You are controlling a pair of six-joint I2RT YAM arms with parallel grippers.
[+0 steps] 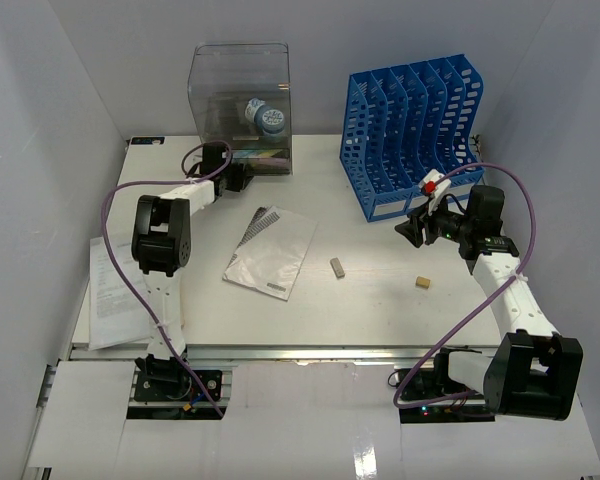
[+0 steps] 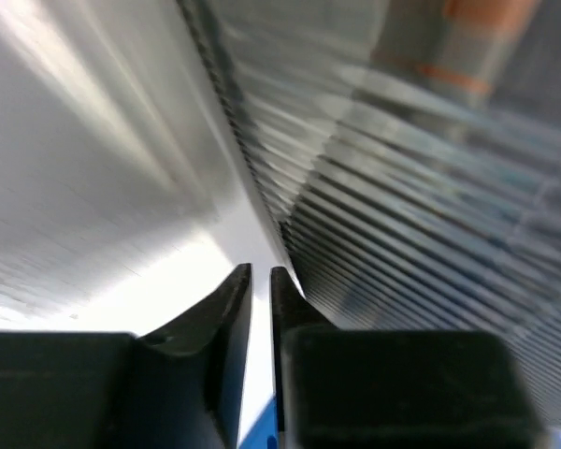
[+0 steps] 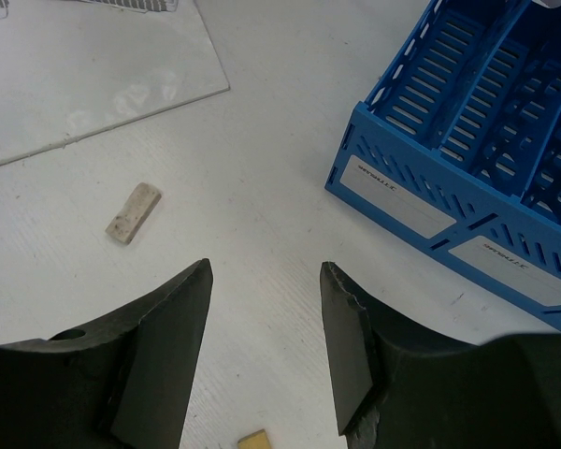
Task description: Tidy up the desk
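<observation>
The white desk [image 1: 380, 305] holds a booklet in a clear sleeve [image 1: 270, 252], a grey eraser [image 1: 337, 266] and a small tan block [image 1: 421, 282]. My left gripper [image 1: 238, 178] is at the foot of the clear plastic drawer box [image 1: 242, 105]. In the left wrist view its jaws [image 2: 261, 271] stand almost together, with only a thin slit, right against the box's ribbed wall [image 2: 402, 215]. My right gripper [image 1: 412, 232] hovers open and empty in front of the blue file rack [image 1: 415, 130]. In the right wrist view [image 3: 266, 268] it is over bare desk, between the eraser [image 3: 134, 212] and the tan block [image 3: 253, 440].
A blue-and-white item sits inside the clear box. A printed sheet [image 1: 115, 295] lies at the desk's left edge, partly over it. The rack's front corner [image 3: 430, 201] is just left of my right gripper. The sleeve [image 3: 93, 75] lies just left of centre.
</observation>
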